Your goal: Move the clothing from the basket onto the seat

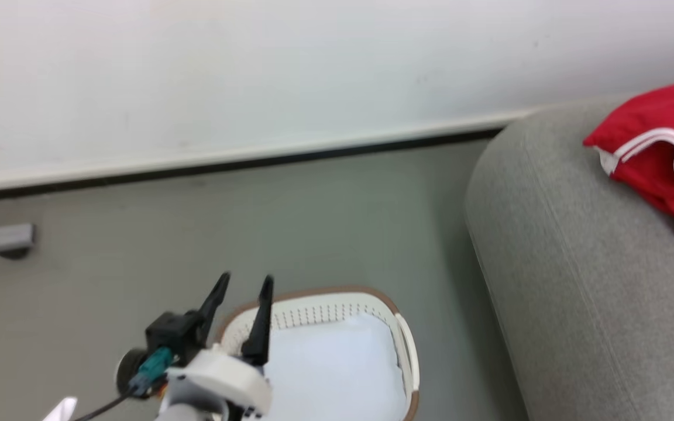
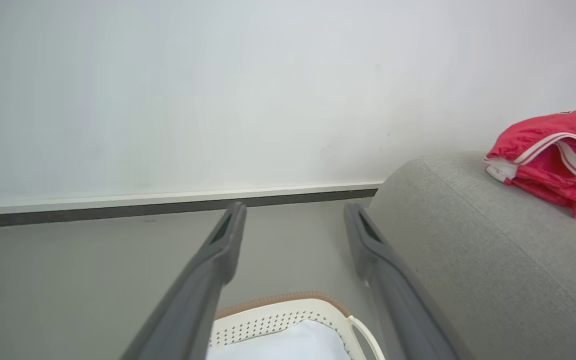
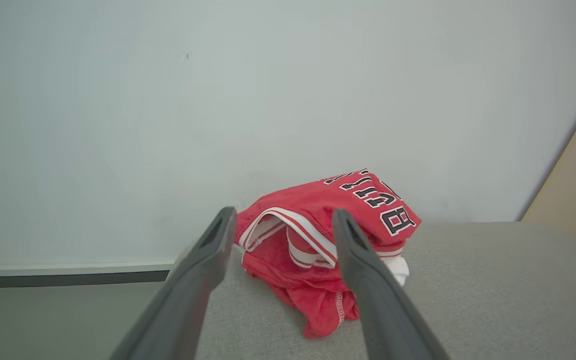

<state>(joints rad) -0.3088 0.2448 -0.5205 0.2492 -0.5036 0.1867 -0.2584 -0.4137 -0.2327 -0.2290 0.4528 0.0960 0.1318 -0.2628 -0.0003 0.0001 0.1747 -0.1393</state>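
- The basket [image 1: 325, 290] was seen on the floor, with a pale flat pad [image 1: 331, 368] laid in it.
- The clothing [image 3: 318, 240] was heaped on the seat [image 3: 493, 290], near its rounded end.
- Black-and-white letters were shown upside down on the clothing; "BU" could be read.
- The left gripper [image 1: 246, 278] was held spread by the basket, and the right gripper [image 3: 283, 214] spread before the clothing.

Red clothing [image 3: 313, 205] with white stripes and black-and-white letters, grey woven seat [image 1: 577, 280], white perforated basket [image 1: 313, 316], perhaps brown-rimmed.
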